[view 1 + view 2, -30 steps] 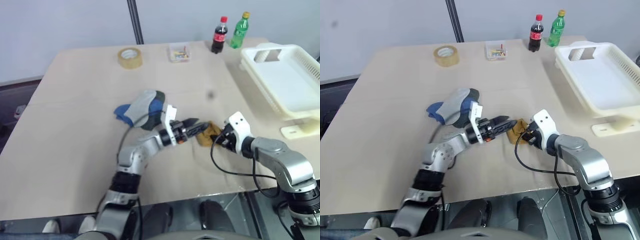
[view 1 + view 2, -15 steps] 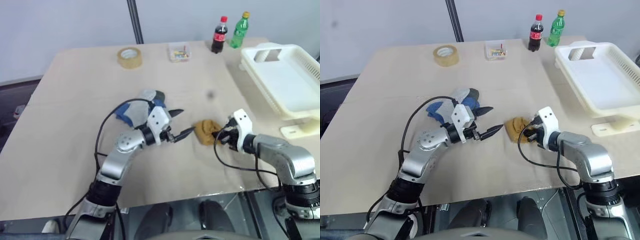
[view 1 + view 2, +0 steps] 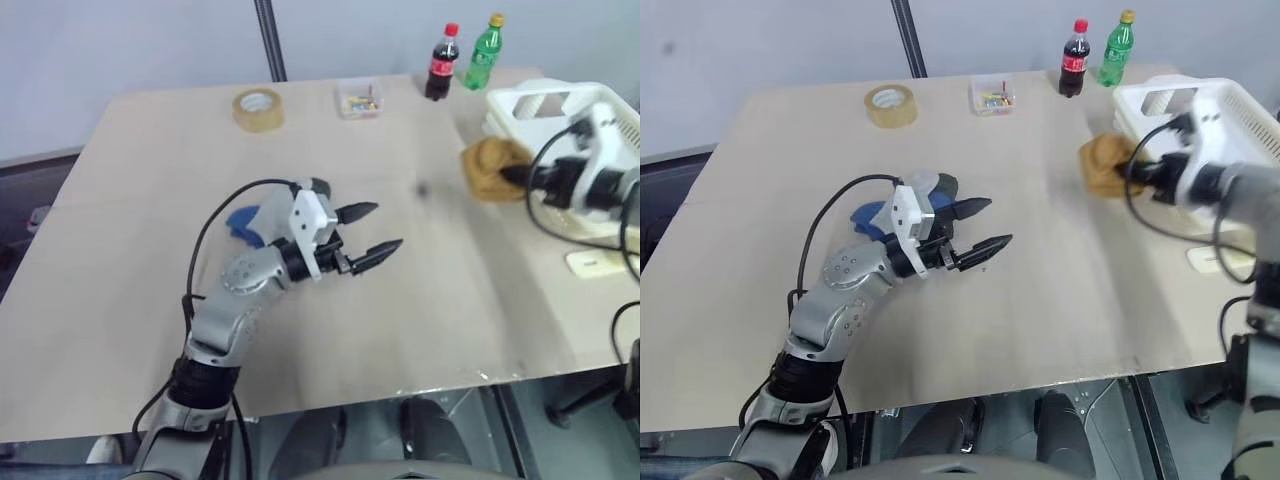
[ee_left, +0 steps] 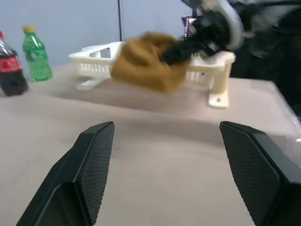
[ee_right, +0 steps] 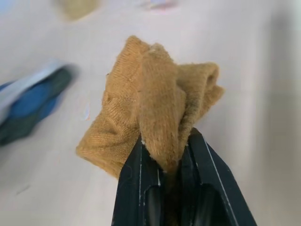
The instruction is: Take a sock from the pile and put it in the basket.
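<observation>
Right gripper [image 5: 162, 188] is clamped on a mustard-yellow sock [image 3: 490, 168]. In the right wrist view the two black fingers pinch a gathered fold at the middle of the sock, and the rest bunches and droops around the fingertips. The sock hangs in the air above the table [image 3: 150, 250], just beside the near edge of the basket [image 3: 610, 115], not yet over its floor.

Left gripper [image 3: 375, 230] holds nothing. Its fingers stand wide apart, pointing across the table toward the basket side, raised a little off the surface. The pile [image 3: 262, 212] lies just behind it: blue, grey and white socks, partly hidden by the left wrist.

Handling, as judged:
- Sock looks very light and fully limp; it takes whatever shape the pinch gives it.
- Knit surface looks grippy, so slipping out seems unlikely while the fingers are shut on a thick fold.
- Not fragile; a drop should do no harm.
- Loose ends dangle below the grip and could catch on the basket's slotted wall if carried too low.
- For the socks in the pile, best hold is a raised fold or bunched ridge, not a flat layer.

Also on the table, far side: roll of tape [image 3: 259, 108], small clear box [image 3: 359, 101], two bottles [image 3: 443, 62].
</observation>
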Robot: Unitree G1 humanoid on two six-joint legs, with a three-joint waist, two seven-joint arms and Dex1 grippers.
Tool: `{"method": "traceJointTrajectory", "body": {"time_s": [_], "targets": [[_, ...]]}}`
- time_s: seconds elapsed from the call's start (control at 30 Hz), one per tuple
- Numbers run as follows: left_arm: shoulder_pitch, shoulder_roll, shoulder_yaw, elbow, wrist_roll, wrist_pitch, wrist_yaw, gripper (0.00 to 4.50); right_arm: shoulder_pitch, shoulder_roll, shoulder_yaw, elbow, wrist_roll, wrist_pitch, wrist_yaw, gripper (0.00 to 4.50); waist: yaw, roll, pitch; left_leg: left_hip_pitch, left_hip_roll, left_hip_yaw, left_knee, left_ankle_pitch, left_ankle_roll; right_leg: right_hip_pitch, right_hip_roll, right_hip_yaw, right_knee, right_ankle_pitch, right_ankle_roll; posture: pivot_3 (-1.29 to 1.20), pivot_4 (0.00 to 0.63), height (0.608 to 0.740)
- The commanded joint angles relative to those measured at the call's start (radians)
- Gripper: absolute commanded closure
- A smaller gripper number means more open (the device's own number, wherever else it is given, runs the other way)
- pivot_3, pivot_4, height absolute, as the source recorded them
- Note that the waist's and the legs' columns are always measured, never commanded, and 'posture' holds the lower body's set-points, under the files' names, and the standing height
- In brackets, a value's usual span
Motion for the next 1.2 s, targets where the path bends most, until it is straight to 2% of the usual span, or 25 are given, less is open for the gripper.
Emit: {"method": "traceJointTrajectory", "body": {"time_s": [0.03,0.13,0.23,0.33,0.37,0.4,0.57,0.7,0.8,0.97,1.2], "targets": [[-0.006,-0.021,0.003,-0.05,-0.026,-0.006,0.004,0.69,-0.195,-0.058,0.068,0.406,-0.154,-0.188,0.029,4.47,0.001,0.0,0.0,0.0,0.0,0.001,-0.001,0.0,0.0,0.0,0.0,0.001,0.0,0.0,0.0,0.0,0.15,0.74],[-0.013,-0.042,0.001,-0.05,-0.029,-0.012,0.009,0.69,-0.325,-0.068,0.073,0.698,-0.24,-0.366,-0.002,4.47,0.0,0.0,0.001,0.0,0.001,0.002,-0.002,0.0,0.0,0.0,0.0,0.0,-0.002,0.0,0.0,0.0,0.15,0.74],[-0.02,-0.061,-0.005,-0.048,-0.021,-0.025,0.017,0.69,-0.38,-0.062,0.045,0.886,-0.274,-0.458,-0.058,4.47,-0.001,0.0,0.001,-0.001,0.001,0.002,-0.003,0.0,0.0,-0.001,0.0,0.001,-0.004,0.0,0.0,0.0,0.15,0.74],[-0.023,-0.078,-0.009,-0.046,-0.01,-0.046,0.025,0.69,-0.365,-0.049,0.031,0.981,-0.308,-0.513,-0.136,3.31,-0.001,0.0,0.001,-0.002,0.001,0.002,-0.003,0.0,0.0,-0.001,0.0,0.001,-0.006,0.0,0.0,0.0,0.15,0.74],[-0.026,-0.079,-0.011,-0.046,-0.003,-0.055,0.026,0.69,-0.358,-0.047,0.034,0.995,-0.324,-0.534,-0.144,2.71,-0.001,0.0,0.001,-0.002,0.001,0.002,-0.003,0.0,0.0,-0.001,0.0,0.001,-0.007,0.0,0.0,0.0,0.15,0.74],[-0.027,-0.083,-0.009,-0.045,-0.004,-0.06,0.027,0.69,-0.353,-0.046,0.032,1.005,-0.335,-0.551,-0.162,2.41,-0.001,0.0,0.001,-0.002,0.001,0.002,-0.003,0.0,0.0,-0.001,0.0,0.001,-0.007,0.0,0.0,0.0,0.15,0.74],[-0.027,-0.085,-0.013,-0.039,0.0,-0.075,0.023,0.69,-0.336,-0.05,0.08,1.014,-0.432,-0.654,-0.165,0.01,-0.003,0.002,0.002,-0.002,0.001,0.003,-0.003,0.0,0.0,-0.001,0.001,0.001,-0.006,0.0,0.0,0.0,0.15,0.74],[-0.025,-0.088,-0.018,-0.036,0.003,-0.08,0.02,0.69,-0.309,-0.076,0.205,0.995,-0.596,-0.857,-0.18,0.01,-0.007,0.003,0.002,-0.002,0.001,0.003,-0.002,0.0,0.0,-0.001,0.001,0.001,-0.005,0.0,0.0,0.0,0.15,0.74],[-0.028,-0.096,-0.014,-0.038,-0.008,-0.077,0.024,0.69,-0.312,-0.085,0.223,0.99,-0.635,-0.961,-0.172,0.01,-0.008,0.003,0.002,-0.002,0.0,0.003,-0.001,0.0,0.0,-0.001,0.0,0.001,-0.004,0.0,0.0,0.0,0.15,0.74],[-0.021,-0.088,-0.021,-0.042,-0.012,-0.072,0.006,0.69,-0.34,-0.087,0.152,0.925,-0.563,-1.063,-0.005,0.01,-0.026,0.003,0.002,-0.002,0.0,0.003,0.0,0.0,0.0,-0.001,0.001,0.001,-0.002,0.0,0.0,0.0,0.15,0.74],[-0.021,-0.086,-0.022,-0.035,-0.008,-0.073,-0.004,0.69,-0.309,-0.059,0.06,0.71,-0.416,-0.927,0.227,0.01,-0.026,0.003,0.003,0.0,0.001,0.004,0.001,0.0,0.0,-0.001,0.001,0.003,0.002,0.0,0.0,0.0,0.15,0.74]]}}
